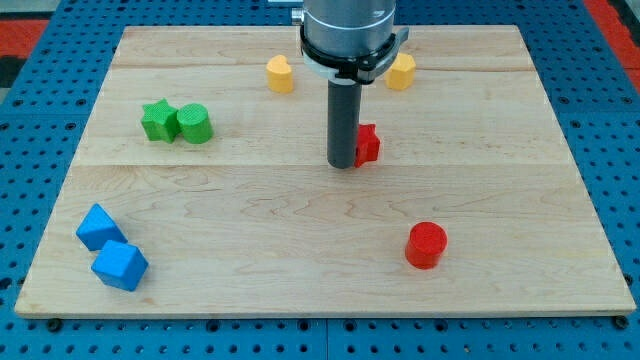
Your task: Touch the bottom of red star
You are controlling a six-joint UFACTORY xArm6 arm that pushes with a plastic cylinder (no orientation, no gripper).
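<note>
My tip (pixel 344 164) rests on the wooden worktop (pixel 300 260) near its middle, touching the left side of the red star (pixel 368 143), which the rod partly hides; this tool is a plain rod, with nothing to clench or release. A yellow heart (pixel 280 74) and a yellow block (pixel 402 72) sit toward the view's top. A green star (pixel 156 120) touches a green cylinder (pixel 194 123) at the left, two blue blocks (pixel 100 227) (pixel 120 265) touch at bottom left, and a red cylinder (pixel 426 244) lies at lower right.
</note>
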